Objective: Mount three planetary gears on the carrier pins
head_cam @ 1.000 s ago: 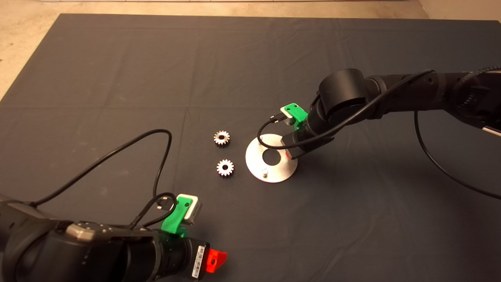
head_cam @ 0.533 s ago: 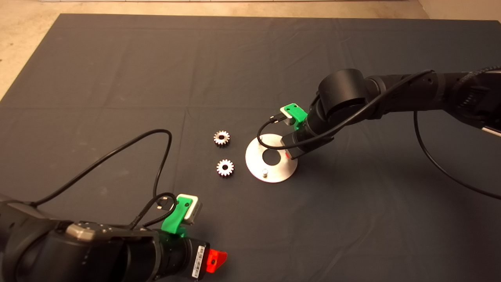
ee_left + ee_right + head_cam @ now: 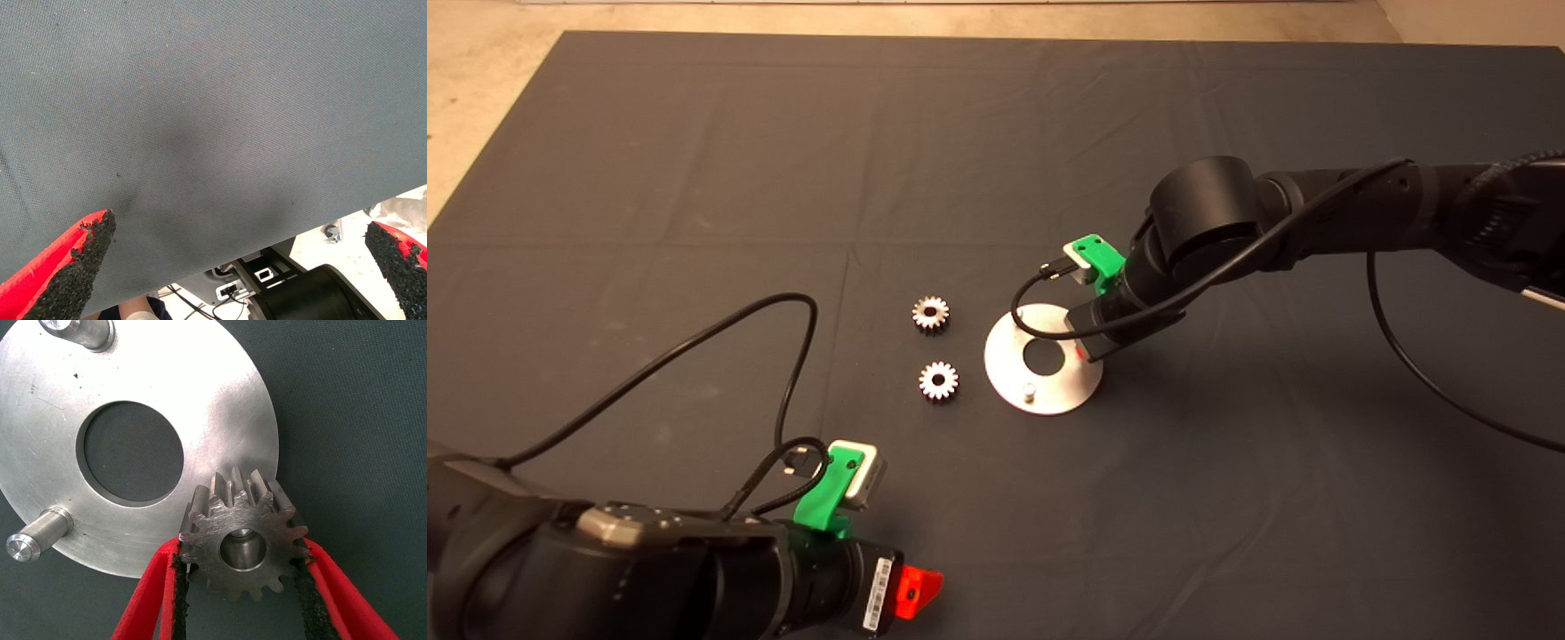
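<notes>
Nothing has shifted since a second ago: the right gripper (image 3: 243,587) stays clamped on one gear (image 3: 241,543) at the edge of the disc (image 3: 1009,378), a pin tip seemingly showing in its bore, so it looks partly seated at best. Two more planetary gears (image 3: 931,314) (image 3: 939,380) lie on the surface beside the disc, two carrier pins (image 3: 37,535) (image 3: 83,330) stand bare, and the left gripper (image 3: 233,267) waits open at the mat's near edge.

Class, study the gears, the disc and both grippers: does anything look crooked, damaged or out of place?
Nothing stands out. The right gripper holds one gear level over a pin on the disc. Two more gears lie flat on the mat. The left gripper waits, open.
</notes>
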`<state>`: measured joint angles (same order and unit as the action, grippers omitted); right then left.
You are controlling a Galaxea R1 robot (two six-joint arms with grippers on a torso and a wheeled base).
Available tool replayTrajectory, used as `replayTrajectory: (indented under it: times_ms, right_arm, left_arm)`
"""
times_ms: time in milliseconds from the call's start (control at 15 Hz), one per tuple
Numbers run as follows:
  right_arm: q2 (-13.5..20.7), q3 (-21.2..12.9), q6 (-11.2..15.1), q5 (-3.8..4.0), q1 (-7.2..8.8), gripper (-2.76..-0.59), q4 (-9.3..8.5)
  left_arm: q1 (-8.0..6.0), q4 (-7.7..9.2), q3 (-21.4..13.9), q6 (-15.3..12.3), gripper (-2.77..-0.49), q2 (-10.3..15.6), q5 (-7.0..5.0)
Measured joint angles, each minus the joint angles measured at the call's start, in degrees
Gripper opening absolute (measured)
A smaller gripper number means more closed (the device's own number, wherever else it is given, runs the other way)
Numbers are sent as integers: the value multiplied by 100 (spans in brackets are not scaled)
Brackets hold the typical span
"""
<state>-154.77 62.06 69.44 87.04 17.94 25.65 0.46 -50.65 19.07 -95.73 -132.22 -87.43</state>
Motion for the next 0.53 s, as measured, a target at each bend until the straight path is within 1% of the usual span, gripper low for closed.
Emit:
replayTrajectory:
  times_ms: [267,333,467,533]
  right_arm:
    - [0,0,-1,0,1,-235,0]
    - [1,0,-1,-2,0,-230,0]
    - [2,0,-1,-1,0,-228,1]
    - [2,0,-1,-2,2,-222,1]
  left_arm:
    - [0,0,0,0,-51,0,0]
    - [0,2,0,0,-51,0,0]
    - [0,0,0,0,-51,0,0]
    - [0,0,0,0,-51,0,0]
